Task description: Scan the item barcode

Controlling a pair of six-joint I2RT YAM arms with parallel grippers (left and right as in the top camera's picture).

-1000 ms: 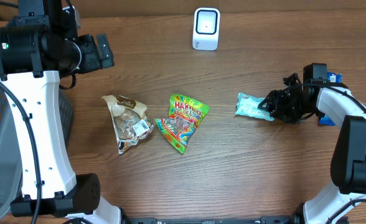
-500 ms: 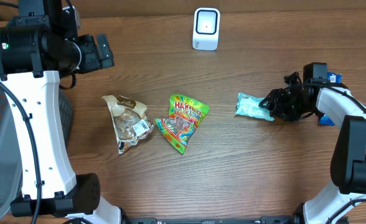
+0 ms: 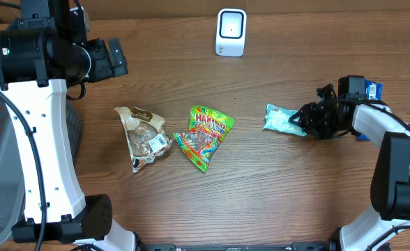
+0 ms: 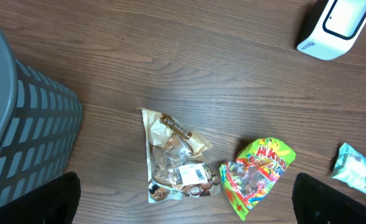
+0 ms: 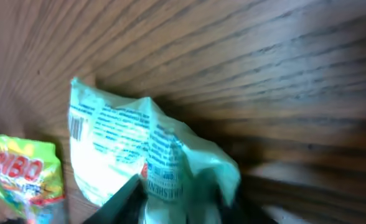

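The right gripper (image 3: pixel 308 120) covers the right end of the mint-green packet (image 3: pixel 283 118), which lies on the table (image 3: pixel 261 195) right of centre; from overhead the dark fingers blur together. The right wrist camera shows them narrowed onto the crumpled wrapper, and a small barcode (image 5: pixel 77 127) at its far corner; that barcode is illegible from above. The left gripper (image 3: pixel 113 59) hangs raised at the left, fingers (image 4: pixel 33 199) spread wide, holding nothing; only their tips show. The scanner (image 3: pixel 231 32) stands at the far edge; the Haribo bag (image 3: pixel 205 136) lies mid-table.
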